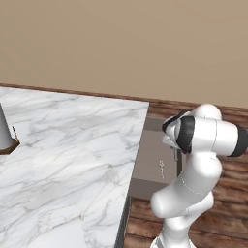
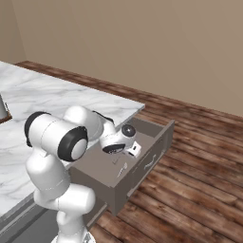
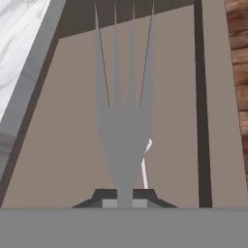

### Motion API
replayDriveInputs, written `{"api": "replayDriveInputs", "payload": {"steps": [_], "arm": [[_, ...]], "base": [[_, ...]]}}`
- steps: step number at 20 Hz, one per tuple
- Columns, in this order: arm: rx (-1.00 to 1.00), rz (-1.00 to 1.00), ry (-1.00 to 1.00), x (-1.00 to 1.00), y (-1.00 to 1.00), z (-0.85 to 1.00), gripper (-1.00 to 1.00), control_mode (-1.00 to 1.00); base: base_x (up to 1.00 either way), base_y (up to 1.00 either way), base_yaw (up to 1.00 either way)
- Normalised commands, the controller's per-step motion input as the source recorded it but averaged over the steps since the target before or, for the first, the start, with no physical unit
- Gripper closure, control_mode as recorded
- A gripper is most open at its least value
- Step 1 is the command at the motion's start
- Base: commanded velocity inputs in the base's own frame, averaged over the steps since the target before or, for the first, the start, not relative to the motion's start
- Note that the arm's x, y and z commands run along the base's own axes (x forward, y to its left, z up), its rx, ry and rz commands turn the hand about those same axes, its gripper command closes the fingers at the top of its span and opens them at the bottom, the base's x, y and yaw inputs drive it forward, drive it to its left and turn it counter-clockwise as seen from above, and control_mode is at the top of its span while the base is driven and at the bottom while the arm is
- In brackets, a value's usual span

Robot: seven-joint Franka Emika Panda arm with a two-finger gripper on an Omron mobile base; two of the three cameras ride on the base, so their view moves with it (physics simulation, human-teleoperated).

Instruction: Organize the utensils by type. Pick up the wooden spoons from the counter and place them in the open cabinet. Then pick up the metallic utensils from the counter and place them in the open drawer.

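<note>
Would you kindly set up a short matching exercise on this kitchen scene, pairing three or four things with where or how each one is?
Things:
1. fork
2. small metal utensil
3. open drawer
4. counter

States:
A. pulled out over the wooden floor
B. white marble with grey veins
C. lying on the drawer's bottom
D. clamped in the gripper, tines pointing away

Pairs: 1-D, 2-C, 3-A, 4-B

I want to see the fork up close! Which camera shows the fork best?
The hand view: the fork, pinched in the gripper, shows its four tines over the open drawer. In the right base view it is a thin sliver. The left base view shows no clear fork.
</note>
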Motion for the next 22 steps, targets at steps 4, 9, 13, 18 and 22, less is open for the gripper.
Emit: {"api": "replayDriveInputs", "payload": {"steps": [4, 9, 13, 18, 22], "arm": [[0.0, 0.0, -0.07, 0.21, 0.14, 0.0, 1.0, -1.0], [0.0, 0.0, -0.03, 0.21, 0.1, -0.01, 1.0, -1.0], [0.0, 0.0, 0.0, 0.16, 0.1, -0.17, 1.0, -1.0], [0.0, 0.0, 0.0, 0.0, 0.0, -0.37, 1.0, -1.0], [0.01, 0.0, 0.0, 0.01, 0.0, -0.28, 1.0, -1.0]], "base": [[0.0, 0.0, 0.0], [0.0, 0.0, 0.0], [0.0, 0.0, 0.0], [0.0, 0.0, 0.0], [0.0, 0.0, 0.0]]}}
